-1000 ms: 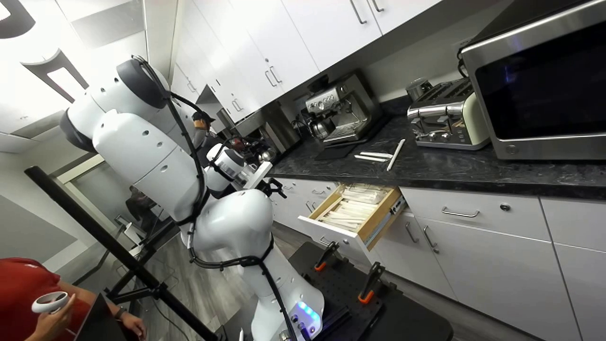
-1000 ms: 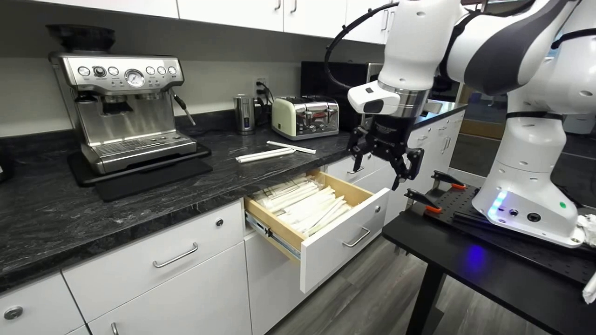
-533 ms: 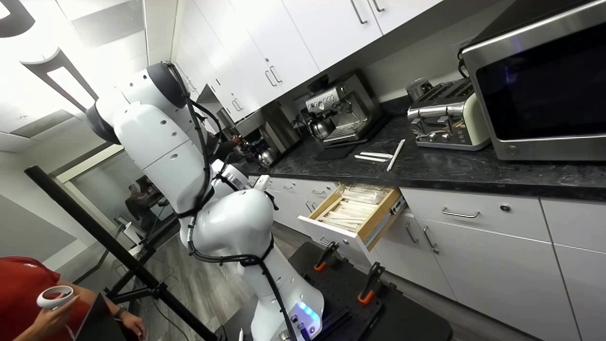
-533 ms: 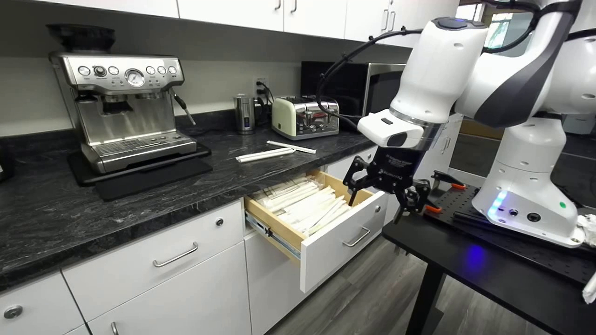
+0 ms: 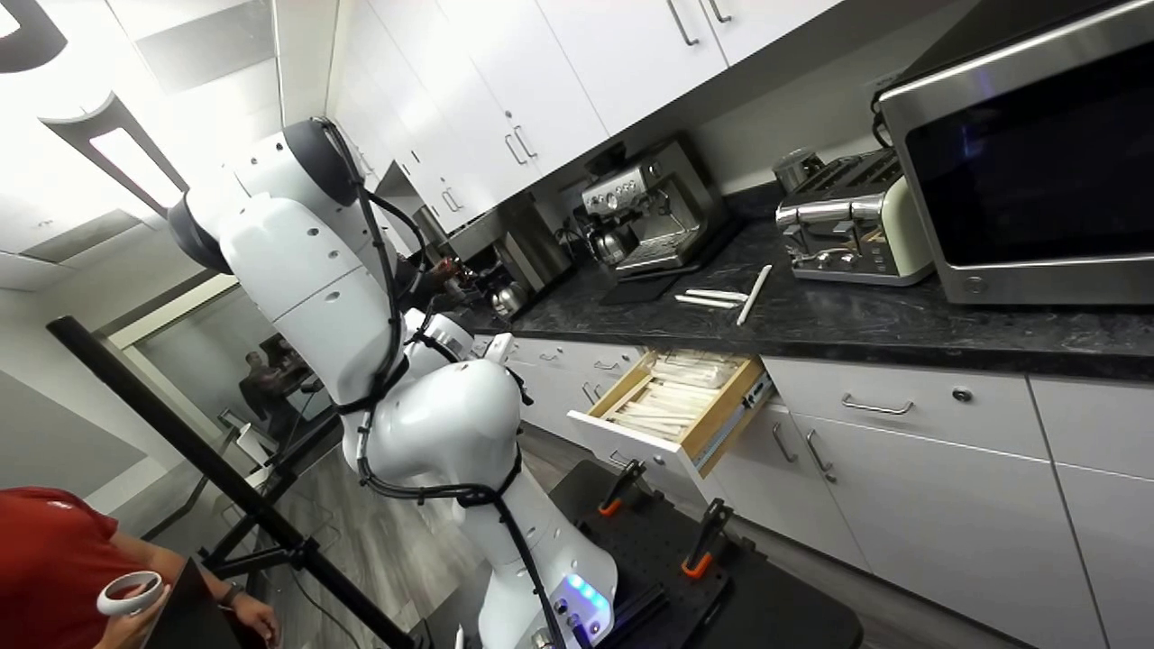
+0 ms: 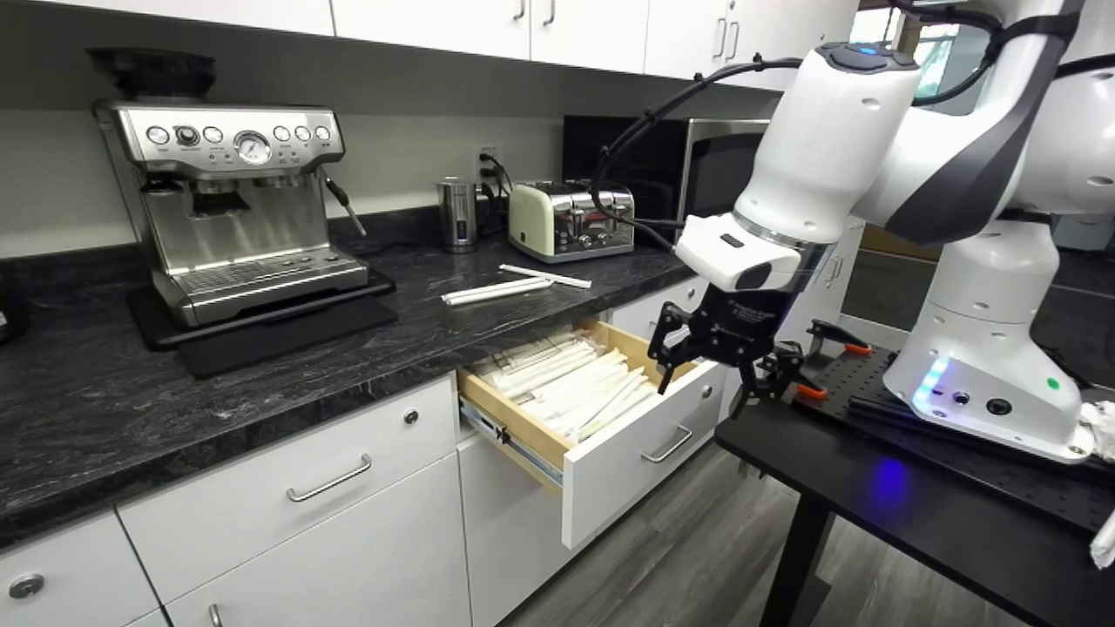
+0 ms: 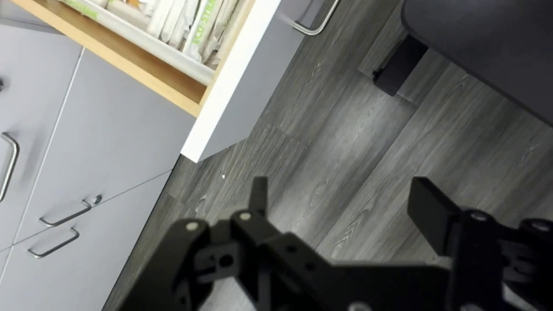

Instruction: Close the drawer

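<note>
a kitchen's dark stone counter [image 6: 96,427] runs over white cabinets [image 6: 348,531], with a steel coffee machine [image 6: 231,231] and a cream toaster [image 6: 575,218] standing along it and a grey wood-look floor [image 7: 358,142] below. under the counter the drawer [image 6: 610,475] stands well pulled out, its pale wood box holding what look like paper-wrapped straws [image 6: 557,379], its flat white front and silver bar handle [image 6: 668,446] facing the black table [image 6: 836,479] that carries the arm [image 6: 810,165]. the gripper [image 7: 339,201] hangs beyond the end of that front, on its outer side, fingers [image 7: 258,194] spread wide and gripping nothing; the wrist view shows floor between them. in an exterior view one fingertip [image 6: 666,380] overlaps the top edge of the front, but the wrist view shows the two apart, so i take it there is no contact. the step in hand, i judge, is lining up for the push, with the closing not yet done. the next move should shift the gripper sideways along the front towards the handle, so that it does not slide past the corner, then lower it until the fingers face the flat panel, perhaps bringing them together for a firmer pushing face. after that comes a steady, straight push until the front sits flush with its neighbours.
</note>
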Robot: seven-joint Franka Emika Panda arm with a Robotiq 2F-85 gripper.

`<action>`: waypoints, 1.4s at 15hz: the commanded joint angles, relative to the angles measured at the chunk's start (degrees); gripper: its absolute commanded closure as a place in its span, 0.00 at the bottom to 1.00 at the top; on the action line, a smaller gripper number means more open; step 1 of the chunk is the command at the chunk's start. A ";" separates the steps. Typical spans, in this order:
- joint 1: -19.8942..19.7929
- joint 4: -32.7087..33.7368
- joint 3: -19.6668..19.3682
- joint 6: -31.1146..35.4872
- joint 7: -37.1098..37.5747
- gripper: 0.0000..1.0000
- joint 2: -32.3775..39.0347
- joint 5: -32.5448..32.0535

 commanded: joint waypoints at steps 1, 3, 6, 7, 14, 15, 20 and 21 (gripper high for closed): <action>-0.66 1.26 -1.18 -1.10 3.27 0.47 3.16 -10.15; -0.52 2.44 -2.36 -0.88 5.18 0.63 5.81 -16.32; -0.31 5.06 -4.47 -0.88 5.15 0.85 11.31 -23.61; -0.90 6.00 -4.48 -1.11 4.30 0.94 13.09 -24.97; -2.31 8.83 -4.50 -0.55 0.33 0.99 20.74 -26.98; -2.33 9.37 -4.53 -0.55 0.06 0.99 21.66 -27.04; 0.17 11.07 -7.95 -2.75 5.27 1.00 22.25 -34.50; 0.57 11.51 -8.80 -3.47 7.86 1.00 22.53 -37.64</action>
